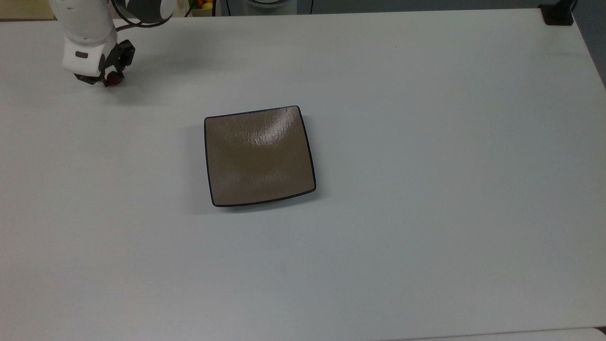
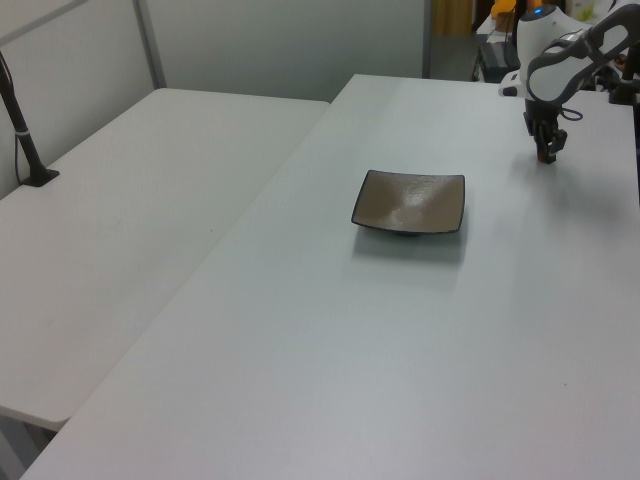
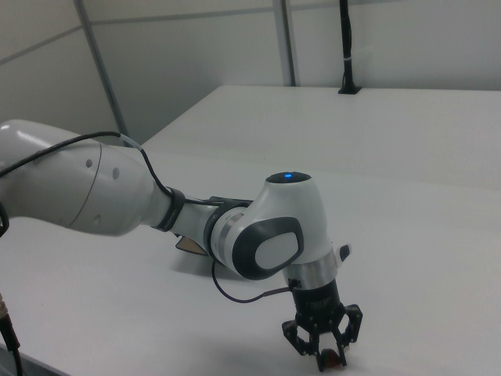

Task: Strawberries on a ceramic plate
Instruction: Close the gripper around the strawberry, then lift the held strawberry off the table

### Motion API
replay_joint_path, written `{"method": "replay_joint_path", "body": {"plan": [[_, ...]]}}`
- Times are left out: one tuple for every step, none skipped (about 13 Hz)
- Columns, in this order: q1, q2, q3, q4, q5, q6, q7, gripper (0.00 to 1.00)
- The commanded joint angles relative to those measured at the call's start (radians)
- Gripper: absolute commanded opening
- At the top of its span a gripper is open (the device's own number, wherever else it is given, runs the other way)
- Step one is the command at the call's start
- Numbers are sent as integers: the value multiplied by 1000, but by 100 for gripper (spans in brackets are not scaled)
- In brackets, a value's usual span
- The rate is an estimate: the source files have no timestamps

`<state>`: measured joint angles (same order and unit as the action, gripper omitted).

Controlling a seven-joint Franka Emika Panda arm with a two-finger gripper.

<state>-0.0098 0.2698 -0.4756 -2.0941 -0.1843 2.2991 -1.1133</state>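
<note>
Strawberry [image 1: 113, 82]: one small red fruit on the white table [image 1: 426, 189], near the top view's upper left corner, well apart from the plate. It sits between the black fingers of the gripper [image 1: 108, 79]; a sliver of red shows at the fingertips. In the right view the strawberry [image 3: 333, 361] appears as a red spot low between the finger ends of the gripper [image 3: 326, 356], at table level. In the left view the gripper [image 2: 546, 153] stands at the far right side of the table; the fruit is too small to tell there.

Gripper state: fingers drawn in around the strawberry, pointing down; whether they press it or merely flank it cannot be told.

Ceramic plate [image 1: 259, 156]: square, glossy tan-brown, rounded corners, thin dark rim, slightly dished centre with a light glare toward its upper edge. It lies flat near the table's middle, bare. In the left view the plate [image 2: 410, 202] is to the left of and nearer than the gripper.

Robot arm [image 3: 117, 192]: white casing, grey joint panels, a black cable along it, a small blue light on top of the wrist housing.

Writing, brands, labels: none legible.

Other: black post [image 2: 20, 125] clamped to an adjoining white table [image 2: 130, 200] at the left view's left.
</note>
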Motion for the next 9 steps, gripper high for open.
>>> {"method": "replay_joint_path", "body": {"plan": [[14,-40,-8,-6,-15,-21,-14,8],[19,-46,-8,14,-14,-56,-14,8],[19,-61,-6,31,-14,-82,-14,8],[24,-66,-6,57,-12,-111,-14,8],[31,-73,-3,87,-8,-145,-8,8],[40,-81,-2,132,5,-197,-7,8],[43,-89,3,176,28,-261,-4,8],[51,-95,8,204,61,-309,0,10],[57,-98,8,236,109,-348,9,11]]}}
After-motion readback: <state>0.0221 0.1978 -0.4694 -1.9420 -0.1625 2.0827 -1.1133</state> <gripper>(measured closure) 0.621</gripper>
